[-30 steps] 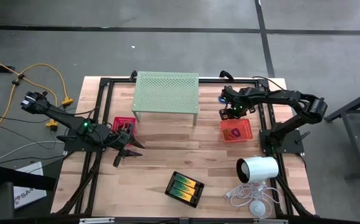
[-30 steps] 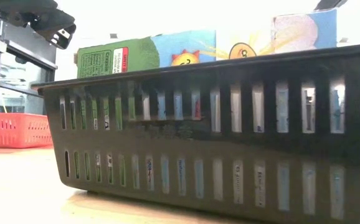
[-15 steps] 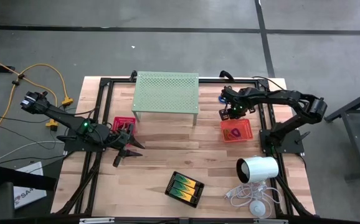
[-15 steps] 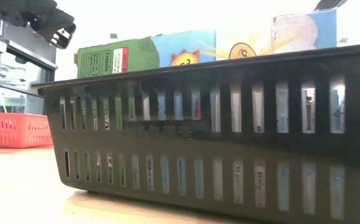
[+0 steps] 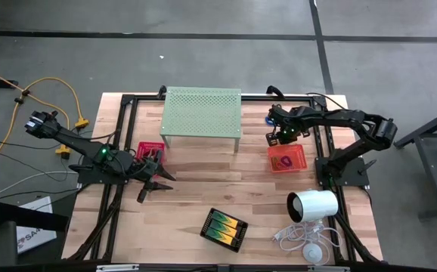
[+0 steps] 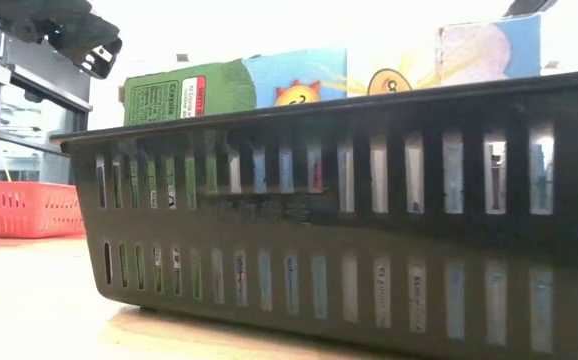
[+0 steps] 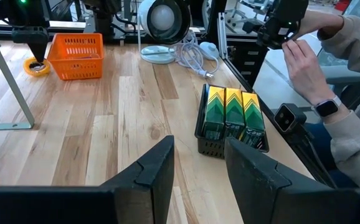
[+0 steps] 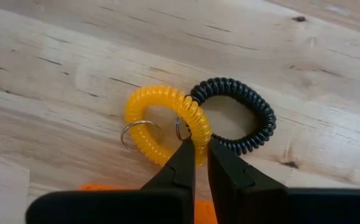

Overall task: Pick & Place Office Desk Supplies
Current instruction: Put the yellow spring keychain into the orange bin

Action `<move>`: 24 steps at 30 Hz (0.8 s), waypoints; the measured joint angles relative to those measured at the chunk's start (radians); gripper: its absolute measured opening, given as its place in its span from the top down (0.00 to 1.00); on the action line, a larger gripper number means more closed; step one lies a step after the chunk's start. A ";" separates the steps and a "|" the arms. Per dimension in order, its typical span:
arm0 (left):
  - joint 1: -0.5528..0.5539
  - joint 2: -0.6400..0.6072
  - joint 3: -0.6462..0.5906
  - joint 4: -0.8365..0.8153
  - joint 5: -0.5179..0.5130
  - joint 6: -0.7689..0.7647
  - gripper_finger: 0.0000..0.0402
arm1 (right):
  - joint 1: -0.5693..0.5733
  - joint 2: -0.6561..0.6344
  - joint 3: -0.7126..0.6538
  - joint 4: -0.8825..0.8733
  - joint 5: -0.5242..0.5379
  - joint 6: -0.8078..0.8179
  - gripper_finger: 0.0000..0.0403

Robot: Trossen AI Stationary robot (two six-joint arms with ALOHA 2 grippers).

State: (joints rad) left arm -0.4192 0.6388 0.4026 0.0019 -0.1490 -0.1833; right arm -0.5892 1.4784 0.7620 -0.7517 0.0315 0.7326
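We count three mesh trays: one pink-red tray point(image 5: 150, 148), one orange tray point(image 5: 287, 159) and one black tray point(image 5: 224, 229). The black tray holds three yellow-and-green boxes point(image 7: 233, 111) side by side. Two coiled rings lie on the table, one yellow coil point(image 8: 161, 122) and one black coil point(image 8: 242, 112), each with one small metal key ring point(image 8: 139, 134). Inside the orange tray we make out what may be one purple loop, though the high view is too coarse to be sure.

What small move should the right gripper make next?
Probably lift straight up. The right gripper looks shut on the yellow coil, which still lies on the table touching the black coil. The orange tray waits just beside it.
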 joint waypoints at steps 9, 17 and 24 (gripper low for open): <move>0.000 0.000 0.000 0.000 0.000 0.000 0.66 | 0.000 -0.060 0.000 0.002 -0.004 -0.021 0.96; 0.000 0.000 0.000 0.000 -0.001 0.000 0.66 | 0.000 -0.202 0.000 0.008 -0.004 -0.043 0.96; 0.000 0.000 0.000 0.000 -0.003 0.000 0.66 | 0.003 -0.287 0.000 0.008 -0.009 -0.049 0.96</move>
State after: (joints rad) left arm -0.4191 0.6388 0.4026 0.0021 -0.1519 -0.1833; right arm -0.5860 1.1918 0.7620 -0.7433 0.0225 0.6838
